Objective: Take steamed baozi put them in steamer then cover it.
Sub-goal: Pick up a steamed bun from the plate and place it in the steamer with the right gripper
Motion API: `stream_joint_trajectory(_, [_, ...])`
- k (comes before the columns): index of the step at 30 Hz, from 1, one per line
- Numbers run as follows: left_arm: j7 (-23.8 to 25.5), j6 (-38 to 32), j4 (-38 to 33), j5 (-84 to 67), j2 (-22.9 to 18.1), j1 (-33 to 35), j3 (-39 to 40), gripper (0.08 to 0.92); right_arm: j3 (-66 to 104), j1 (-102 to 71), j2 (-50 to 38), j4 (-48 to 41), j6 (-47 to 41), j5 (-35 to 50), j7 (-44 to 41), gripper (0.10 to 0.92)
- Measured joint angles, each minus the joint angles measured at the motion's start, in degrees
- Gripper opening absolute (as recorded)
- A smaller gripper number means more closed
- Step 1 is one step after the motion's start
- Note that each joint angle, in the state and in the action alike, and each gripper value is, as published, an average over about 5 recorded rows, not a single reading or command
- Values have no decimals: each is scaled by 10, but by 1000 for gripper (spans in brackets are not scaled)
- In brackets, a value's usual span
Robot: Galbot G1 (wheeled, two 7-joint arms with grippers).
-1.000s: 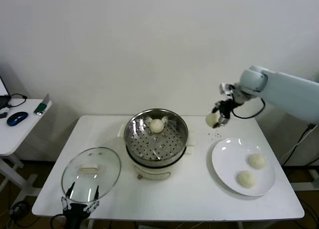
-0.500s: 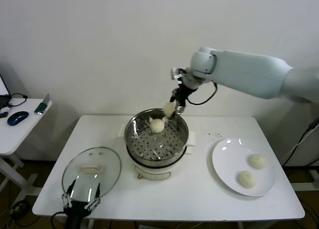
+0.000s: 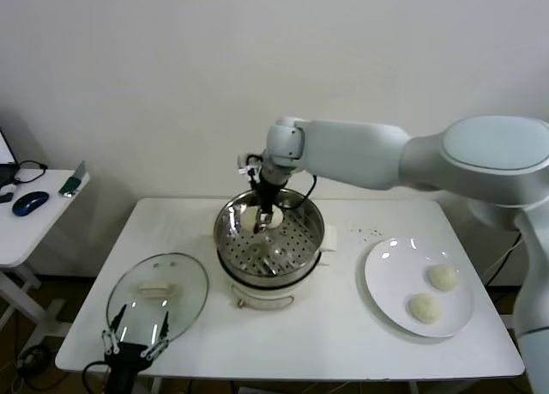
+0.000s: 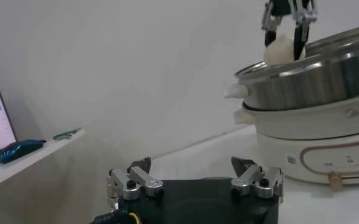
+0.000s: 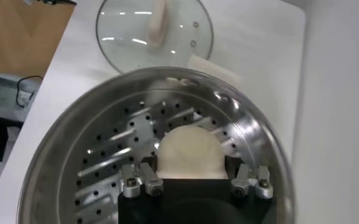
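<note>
The steamer [image 3: 300,227] stands mid-table on its cream base [image 3: 266,293]. My right gripper [image 3: 262,214] reaches down into the pot at its far left side, shut on a baozi [image 3: 249,219]. In the right wrist view that baozi [image 5: 188,151] sits between the fingers, just above the perforated floor [image 5: 106,164]. A second baozi [image 3: 277,214] lies in the pot right beside it. Two more baozi [image 3: 442,276] [image 3: 424,307] lie on the white plate [image 3: 386,265]. The glass cover [image 3: 158,298] lies flat at the front left. My left gripper [image 3: 133,347] is open and empty, parked above the table's front edge.
A side table on the left holds a blue mouse [image 3: 30,203] and a small green item [image 3: 72,184]. The wall stands close behind the steamer. Dark specks [image 3: 371,233] lie on the table between steamer and plate. From the left wrist view the steamer [image 4: 313,79] shows at the right.
My right arm swung left from near the plate with the baozi, crossed the steamer's far rim and came down into the pot. The left arm has not moved.
</note>
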Motion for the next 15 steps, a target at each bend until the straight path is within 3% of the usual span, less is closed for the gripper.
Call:
stream_joint_trajectory(8, [0, 1, 1, -1, 1, -3, -1, 823, -5, -27, 19, -10, -8, -4, 10, 711])
stream_joint_trajectory(15, [0, 4, 3, 0, 1, -7, 0, 823, -2, -36, 26, -14, -16, -3, 16, 812])
